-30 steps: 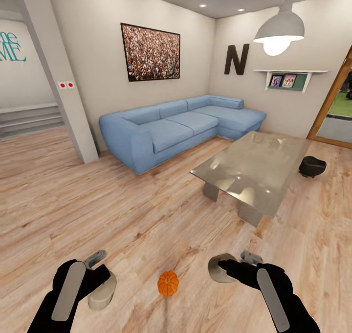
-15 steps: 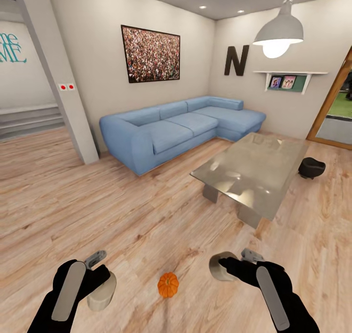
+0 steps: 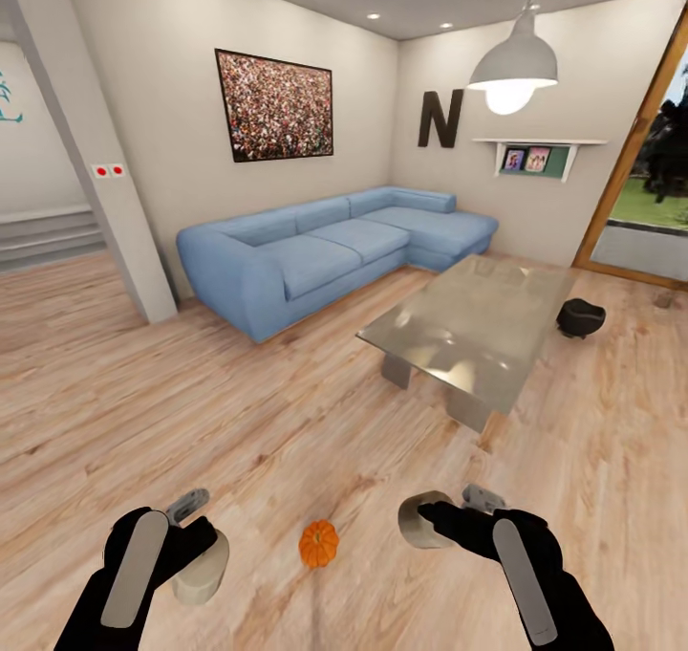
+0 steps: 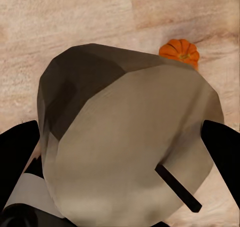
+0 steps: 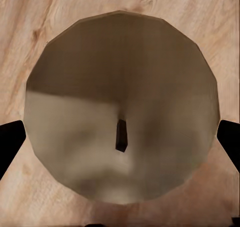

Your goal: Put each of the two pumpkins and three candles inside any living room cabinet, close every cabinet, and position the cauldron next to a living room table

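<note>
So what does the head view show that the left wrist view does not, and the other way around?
Head view: the blue sofa, the glass table, the black cauldron on the floor beyond it, and the right gripper closed on a candle. Left wrist view: the wick of the candle in the left gripper, seen close up. Both: that candle, the left gripper, the pumpkin and the wood floor.

A big dark letter N (image 3: pixel 439 119) hangs on the far wall, just left of the small shelf (image 3: pixel 537 142) of framed photos. On the left-hand wall there is a scrap of teal lettering (image 3: pixel 10 101), cut off too short to read.
</note>
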You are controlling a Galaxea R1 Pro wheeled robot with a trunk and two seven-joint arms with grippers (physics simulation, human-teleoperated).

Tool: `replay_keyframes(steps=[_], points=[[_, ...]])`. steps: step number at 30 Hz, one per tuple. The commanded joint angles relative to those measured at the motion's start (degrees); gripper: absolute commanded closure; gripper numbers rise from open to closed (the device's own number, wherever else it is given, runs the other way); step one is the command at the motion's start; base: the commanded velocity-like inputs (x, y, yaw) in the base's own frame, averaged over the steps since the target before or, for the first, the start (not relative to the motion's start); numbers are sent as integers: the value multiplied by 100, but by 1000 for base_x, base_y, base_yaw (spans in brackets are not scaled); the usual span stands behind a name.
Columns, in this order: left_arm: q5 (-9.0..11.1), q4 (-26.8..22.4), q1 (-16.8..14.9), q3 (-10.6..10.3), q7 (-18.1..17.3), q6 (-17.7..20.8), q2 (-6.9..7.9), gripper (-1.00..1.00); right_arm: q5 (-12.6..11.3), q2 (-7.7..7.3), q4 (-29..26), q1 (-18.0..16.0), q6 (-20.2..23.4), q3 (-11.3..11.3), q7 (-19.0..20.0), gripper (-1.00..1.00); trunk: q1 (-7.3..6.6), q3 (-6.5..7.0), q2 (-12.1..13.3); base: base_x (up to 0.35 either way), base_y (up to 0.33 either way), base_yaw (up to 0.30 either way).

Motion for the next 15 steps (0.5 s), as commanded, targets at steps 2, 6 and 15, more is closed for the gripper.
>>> replay_keyframes(steps=[2,6,15], points=[[60,-8,-3,11,58,15,-7,100,-71,2,1,-5,19,-7,-51,100,-4,-5,-4,-338,0,-275],[60,-8,-3,11,58,12,-9,100,-73,3,4,-5,18,-8,-51,100,-4,-5,-4,-278,0,-279],[60,-13,-3,11,58,15,-9,100,-73,5,4,-5,16,-8,-43,100,-4,-5,-4,-20,0,-283]])
